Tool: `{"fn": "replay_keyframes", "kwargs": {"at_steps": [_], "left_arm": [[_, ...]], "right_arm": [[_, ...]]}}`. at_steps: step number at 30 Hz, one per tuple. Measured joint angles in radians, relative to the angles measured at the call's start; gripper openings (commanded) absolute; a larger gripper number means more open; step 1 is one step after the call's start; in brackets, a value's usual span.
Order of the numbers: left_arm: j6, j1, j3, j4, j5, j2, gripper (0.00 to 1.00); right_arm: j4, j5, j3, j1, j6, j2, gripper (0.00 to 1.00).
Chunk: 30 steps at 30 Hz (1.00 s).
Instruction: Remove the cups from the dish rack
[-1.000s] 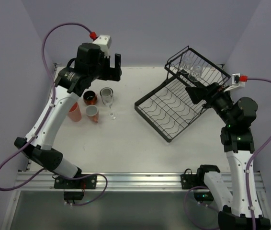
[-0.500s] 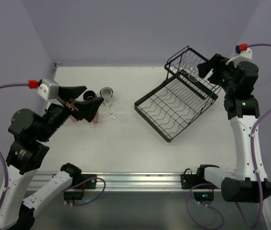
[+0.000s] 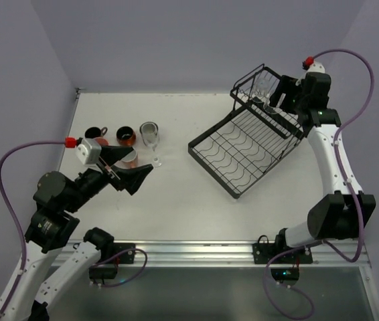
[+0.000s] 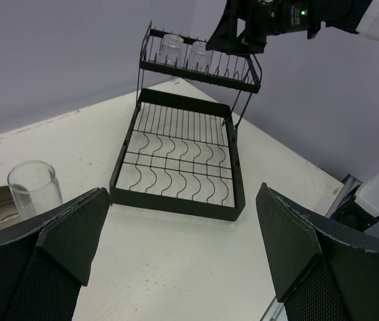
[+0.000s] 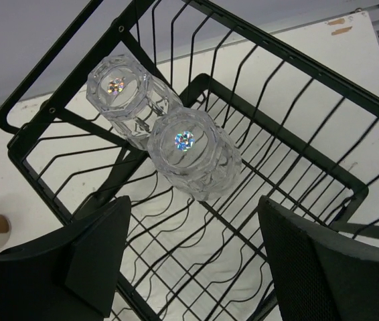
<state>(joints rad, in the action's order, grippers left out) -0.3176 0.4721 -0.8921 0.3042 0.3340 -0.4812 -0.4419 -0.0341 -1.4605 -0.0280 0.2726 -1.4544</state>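
The black wire dish rack [image 3: 211,172] lies at centre right, its raised basket at the far end. Two clear glasses [image 3: 268,99] rest upside down in that basket. My right gripper [image 3: 282,93] is open just over the basket; in its wrist view the two glasses [image 5: 189,150] [image 5: 119,93] lie just ahead of the open fingers [image 5: 193,254]. My left gripper [image 3: 128,172] is open and empty, high at the left, aimed at the rack [image 4: 176,204]. A dark brown mug [image 3: 94,134], an orange-red mug [image 3: 126,136] and a clear glass [image 3: 149,132] stand on the table at far left.
Another small cup [image 3: 131,156] is partly hidden behind my left gripper. The flat grid tray of the rack [image 5: 206,81] holds nothing. Purple walls close in the table at the back and both sides. The right arm [image 4: 276,20] shows over the basket in the left wrist view.
My left arm has pulled back from beyond the cups at far left to their near side and turned toward the rack. My right arm has swung to the back, over the raised basket.
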Motion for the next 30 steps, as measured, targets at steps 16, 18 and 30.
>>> {"fn": "replay_keyframes", "kwargs": {"at_steps": [16, 18, 30], "left_arm": [[0.060, 0.000, 0.022, -0.013, 0.000, -0.018, 1.00], [0.061, 0.000, 0.022, -0.018, 0.000, -0.025, 1.00], [0.056, 0.000, 0.019, -0.053, 0.033, -0.082, 1.00]], "right_arm": [[0.003, 0.177, -0.164, 0.066, -0.102, -0.190, 0.77], [0.002, 0.178, -0.169, 0.066, -0.104, -0.202, 0.76], [0.040, 0.207, -0.167, 0.067, -0.090, -0.199, 0.20]]}}
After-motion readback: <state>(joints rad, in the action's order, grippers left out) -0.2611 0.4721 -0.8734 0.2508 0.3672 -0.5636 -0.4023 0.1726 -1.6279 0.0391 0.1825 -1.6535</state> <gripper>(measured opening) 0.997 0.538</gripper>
